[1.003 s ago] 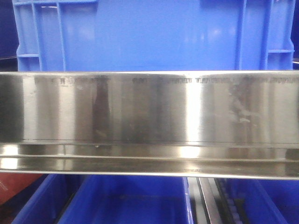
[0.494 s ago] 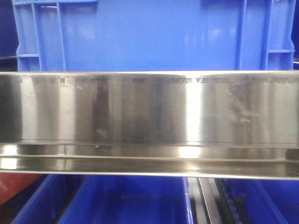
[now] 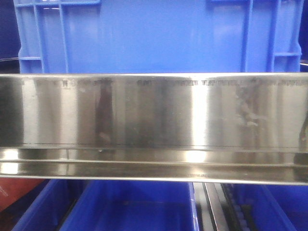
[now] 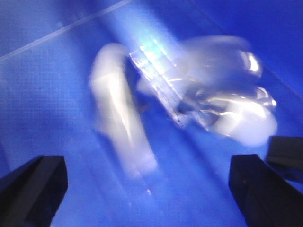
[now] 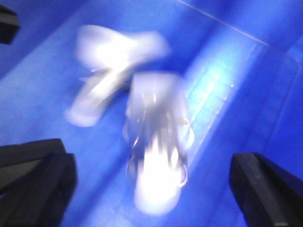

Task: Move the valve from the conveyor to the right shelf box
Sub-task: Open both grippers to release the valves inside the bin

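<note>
Valve: a pale, glossy, badly blurred shape (image 5: 156, 156) is lying on the blue floor of the box (image 5: 246, 94), gripped by nothing.
Neighbour: a second pale piece (image 5: 111, 61) is lying just beside it; too smeared to tell if they touch.
Right gripper (image 5: 151, 184): hanging above the valve, jaws spread wide and empty.
Left gripper (image 4: 147, 189): likewise spread and empty, looking down on similar pale shapes on blue.
Surroundings: the steel shelf rail (image 3: 154, 110) is running across the front view, with blue boxes above and below.
Risk: a finger could be snagging a piece, or an arm clipping the box wall or rail, if pulling out crookedly.
</note>
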`<state>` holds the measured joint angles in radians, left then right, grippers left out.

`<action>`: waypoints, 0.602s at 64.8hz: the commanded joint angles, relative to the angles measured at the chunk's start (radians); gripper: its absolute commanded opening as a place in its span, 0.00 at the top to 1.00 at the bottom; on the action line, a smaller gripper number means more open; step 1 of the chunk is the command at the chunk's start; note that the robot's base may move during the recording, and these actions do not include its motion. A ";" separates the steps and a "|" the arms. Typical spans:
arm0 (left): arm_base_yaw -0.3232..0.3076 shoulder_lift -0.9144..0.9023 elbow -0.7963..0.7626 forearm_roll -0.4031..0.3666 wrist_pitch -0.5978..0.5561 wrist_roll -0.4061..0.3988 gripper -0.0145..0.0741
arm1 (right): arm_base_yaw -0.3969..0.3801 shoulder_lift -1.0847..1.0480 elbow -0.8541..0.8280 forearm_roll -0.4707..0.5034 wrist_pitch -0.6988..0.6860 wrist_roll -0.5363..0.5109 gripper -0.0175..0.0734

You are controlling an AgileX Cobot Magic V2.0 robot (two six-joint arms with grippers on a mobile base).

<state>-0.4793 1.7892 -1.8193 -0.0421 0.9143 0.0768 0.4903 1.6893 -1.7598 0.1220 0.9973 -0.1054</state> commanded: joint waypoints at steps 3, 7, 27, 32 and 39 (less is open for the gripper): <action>-0.003 -0.071 -0.010 0.001 0.017 0.000 0.16 | -0.001 -0.075 -0.009 -0.006 -0.006 -0.001 0.29; -0.003 -0.110 -0.010 0.001 0.033 0.000 0.16 | -0.001 -0.112 -0.009 -0.006 -0.004 -0.001 0.35; -0.003 -0.334 -0.010 0.016 0.101 0.000 0.53 | -0.001 -0.352 0.011 -0.018 -0.002 -0.001 0.89; -0.003 -0.387 -0.008 0.054 0.123 -0.005 0.75 | -0.001 -0.424 0.055 -0.034 -0.017 0.006 0.99; -0.003 -0.453 -0.002 0.109 0.160 -0.018 0.96 | -0.001 -0.524 0.157 -0.082 -0.057 0.039 0.98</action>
<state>-0.4793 1.3823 -1.8210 0.0265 1.0448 0.0768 0.4903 1.2340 -1.6714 0.0847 0.9826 -0.0873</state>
